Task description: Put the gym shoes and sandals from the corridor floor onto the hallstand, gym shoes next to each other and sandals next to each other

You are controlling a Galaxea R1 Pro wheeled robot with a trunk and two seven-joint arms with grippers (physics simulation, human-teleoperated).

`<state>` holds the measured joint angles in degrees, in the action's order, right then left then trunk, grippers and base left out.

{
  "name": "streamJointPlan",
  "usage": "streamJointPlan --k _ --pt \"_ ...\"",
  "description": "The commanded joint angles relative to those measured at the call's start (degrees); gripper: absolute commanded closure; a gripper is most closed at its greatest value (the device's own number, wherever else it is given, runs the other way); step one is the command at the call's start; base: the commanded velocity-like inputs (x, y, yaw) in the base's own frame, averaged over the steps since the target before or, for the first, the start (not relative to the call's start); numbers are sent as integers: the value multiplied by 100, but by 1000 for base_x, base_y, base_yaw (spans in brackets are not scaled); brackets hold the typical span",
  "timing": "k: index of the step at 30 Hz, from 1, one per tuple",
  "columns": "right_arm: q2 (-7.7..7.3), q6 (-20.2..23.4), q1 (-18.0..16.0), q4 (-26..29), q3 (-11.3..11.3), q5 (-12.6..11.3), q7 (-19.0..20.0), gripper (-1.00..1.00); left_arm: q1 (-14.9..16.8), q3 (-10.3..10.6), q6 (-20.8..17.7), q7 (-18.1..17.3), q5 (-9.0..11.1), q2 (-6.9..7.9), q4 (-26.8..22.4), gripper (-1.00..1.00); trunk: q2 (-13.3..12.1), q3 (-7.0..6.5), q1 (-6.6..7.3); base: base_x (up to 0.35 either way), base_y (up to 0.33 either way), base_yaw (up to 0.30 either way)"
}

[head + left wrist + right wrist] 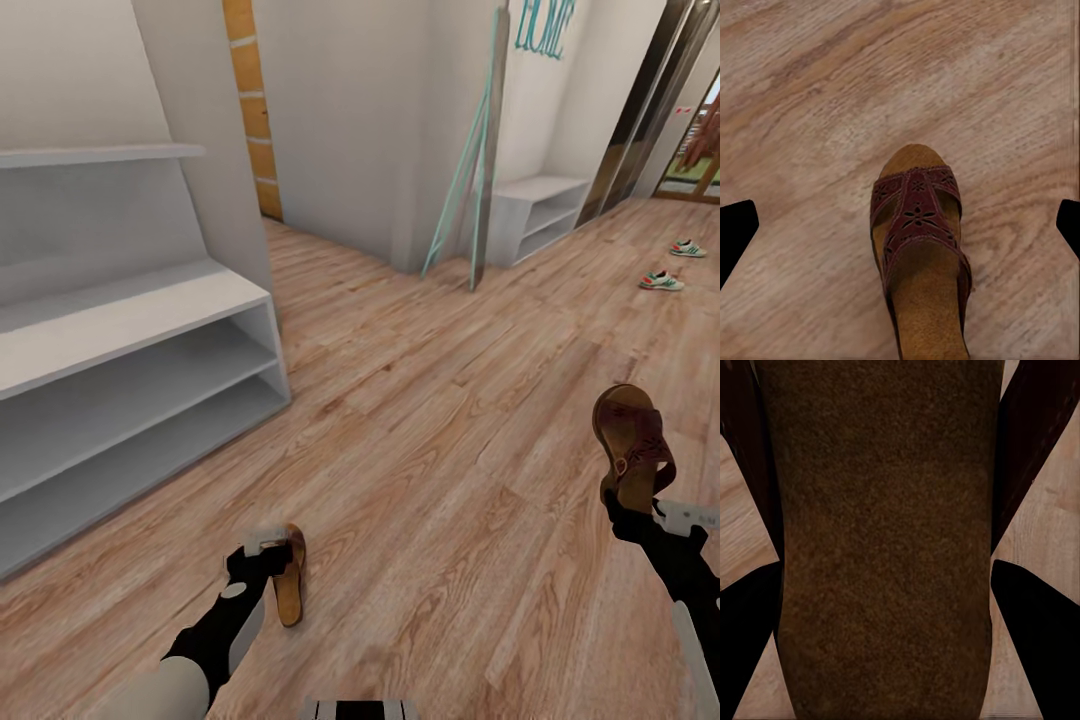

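Head view, right jaws clamped on upright sandal [633, 440], left jaws open above second sandal [290, 574].

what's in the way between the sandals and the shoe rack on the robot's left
Nothing visible. Only bare corridor floor lies between the rack and both sandals: one in the right gripper, sandal lifted, and one at the left gripper, sandal low by the floor. The rack's top and both shelf rows look empty.
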<state>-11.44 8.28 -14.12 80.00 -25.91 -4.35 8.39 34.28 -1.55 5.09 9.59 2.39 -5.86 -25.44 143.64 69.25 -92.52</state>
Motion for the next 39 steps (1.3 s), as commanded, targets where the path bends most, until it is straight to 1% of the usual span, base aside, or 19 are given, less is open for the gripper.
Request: streamJointPlan --k 1,2,5,6,7,8,10,11,14,29,36,39 --pt "1 34 -3 7 -10 -47 32 100 4 -19 34 2 28 -29 4 -100 4 37 -1 0 0 0" --pt "1 34 -3 7 -12 -48 32 100 2 -25 54 6 33 -70 4 -100 5 68 -3 0 0 0" --pt "0 33 -3 7 -16 -48 32 100 6 -40 77 14 48 -114 4 -100 9 162 -11 0 0 0" --pt "-3 33 -3 7 -15 -48 32 100 6 -52 90 23 108 -128 4 -100 10 193 -14 0 0 0" --pt "-3 33 -3 7 -16 -48 32 100 5 -57 147 29 240 -134 4 -100 12 224 -16 0 0 0" --pt "-2 33 -3 7 -17 -48 32 100 6 -55 240 39 412 -137 4 -100 13 255 -19 0 0 0" --pt "-5 33 -3 7 -17 -47 30 100 8 -49 517 78 920 -120 4 -100 16 318 -24 0 0 0" --pt "-3 33 -3 7 -15 -46 31 100 8 -51 537 81 949 -112 4 -100 17 349 -27 0 0 0" --pt "6 33 -3 7 -11 -48 30 100 8 -57 575 86 996 -105 4 -100 21 443 -34 0 0 0" --pt "10 33 -3 7 -10 -48 31 100 5 -36 590 86 993 -105 4 -100 41 912 -73 0 0 -3" --pt "10 33 -3 7 -10 -48 27 100 7 -30 590 86 992 -108 4 -100 50 1130 -91 0 0 -100" --pt "10 33 -3 7 -10 -48 25 100 8 -30 590 86 987 -108 4 -100 50 1157 -91 0 0 -145"
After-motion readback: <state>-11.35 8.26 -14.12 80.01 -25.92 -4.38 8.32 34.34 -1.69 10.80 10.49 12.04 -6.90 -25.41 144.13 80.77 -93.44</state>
